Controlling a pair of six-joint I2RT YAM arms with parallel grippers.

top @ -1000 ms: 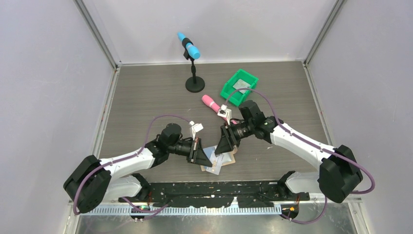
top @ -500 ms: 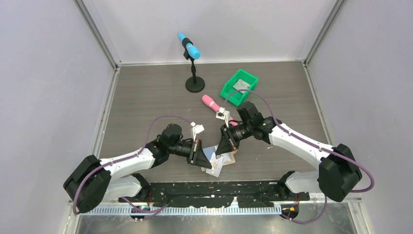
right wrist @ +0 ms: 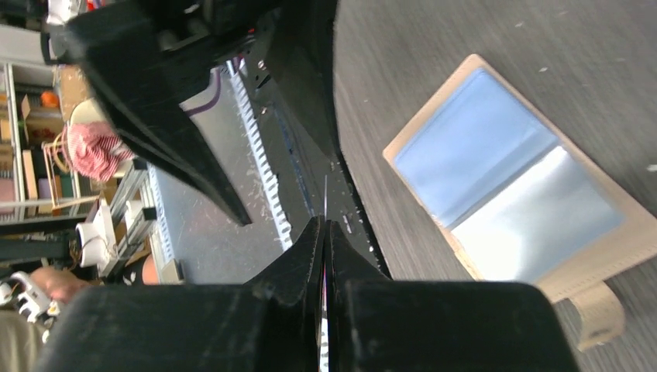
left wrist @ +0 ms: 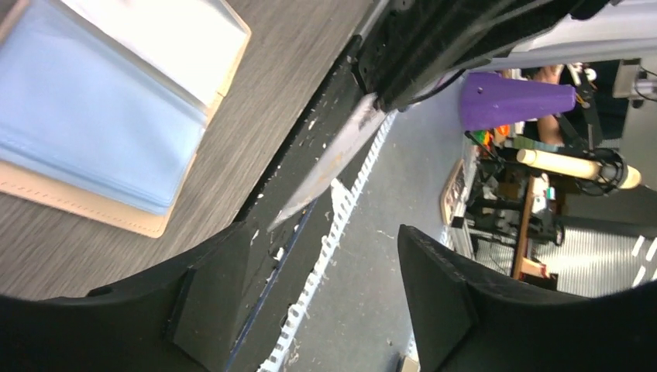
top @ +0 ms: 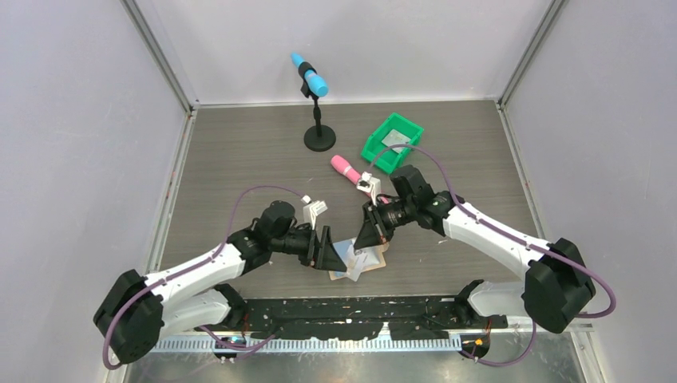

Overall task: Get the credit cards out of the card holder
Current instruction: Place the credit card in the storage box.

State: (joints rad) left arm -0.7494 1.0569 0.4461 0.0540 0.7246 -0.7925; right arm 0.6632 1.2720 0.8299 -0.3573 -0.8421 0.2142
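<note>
The tan card holder (top: 366, 260) lies open on the table between the two grippers. In the right wrist view the card holder (right wrist: 511, 201) shows one blue pane and one pale, shiny pane. My right gripper (right wrist: 324, 222) is shut on a thin silvery-grey credit card (right wrist: 325, 194), seen edge-on there. In the left wrist view that credit card (left wrist: 333, 164) sticks out from the right gripper toward my left gripper (left wrist: 321, 232). The left gripper is open, its jaws standing on either side of the card's tip without pinching it. From above, the left gripper (top: 326, 249) faces the right gripper (top: 373, 233).
A green bin (top: 391, 142) with a grey item inside stands at the back right. A pink cylinder (top: 346, 169) lies just behind the right gripper. A blue microphone on a black stand (top: 318, 112) is at the back centre. The table's near edge (left wrist: 310, 201) runs just beside the holder.
The right gripper has closed on the silvery card. The left gripper, shut before, has opened and let the card go, and its arm has shifted slightly left.
</note>
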